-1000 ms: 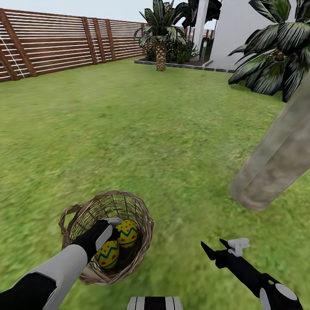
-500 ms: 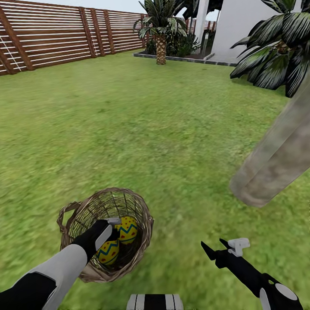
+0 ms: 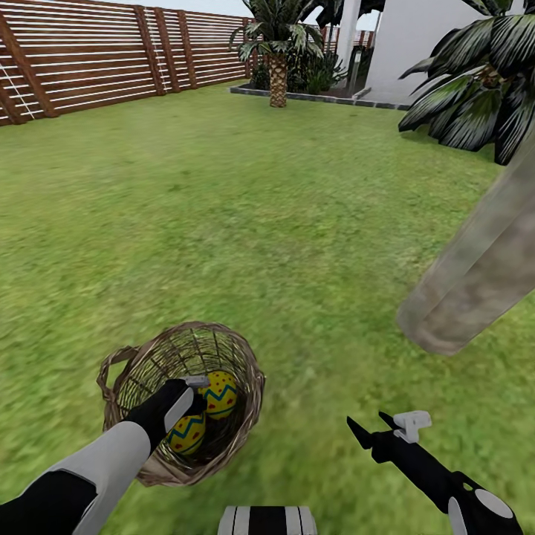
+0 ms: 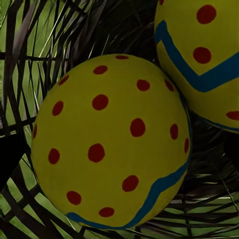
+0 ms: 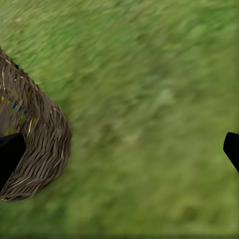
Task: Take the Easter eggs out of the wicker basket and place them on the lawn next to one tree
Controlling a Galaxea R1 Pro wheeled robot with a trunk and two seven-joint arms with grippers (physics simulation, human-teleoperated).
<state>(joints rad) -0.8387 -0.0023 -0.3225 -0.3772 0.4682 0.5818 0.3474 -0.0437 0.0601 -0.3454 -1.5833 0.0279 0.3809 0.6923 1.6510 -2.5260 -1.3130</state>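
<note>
Lawn (image 3: 245, 208) runs out wide in front of me to the far fence (image 3: 89, 63), and the tree (image 3: 475, 275) I would choose has its trunk meeting the grass at near right, well apart from the basket (image 3: 249, 386), which sits near left on the grass. My left gripper (image 3: 195, 392) is down inside the basket, and I see two eggs there in the head view: one egg (image 3: 221, 392) toward the far side and a second egg (image 3: 186, 435) nearer me, the two touching. I cannot find a third egg in these views. In the left wrist view a dotted egg (image 4: 112, 142) sits dead ahead and very close, and the fingertips show at the left and right edges of the frame, wide apart, so that gripper is open. My right gripper (image 3: 386, 425) hangs over bare grass between basket and trunk, fingers spread and holding nothing. I judge this the pick step: next I must get the fingers either side of one egg, close gently, then lift straight up clear of the rim before carrying it right to the tree.
</note>
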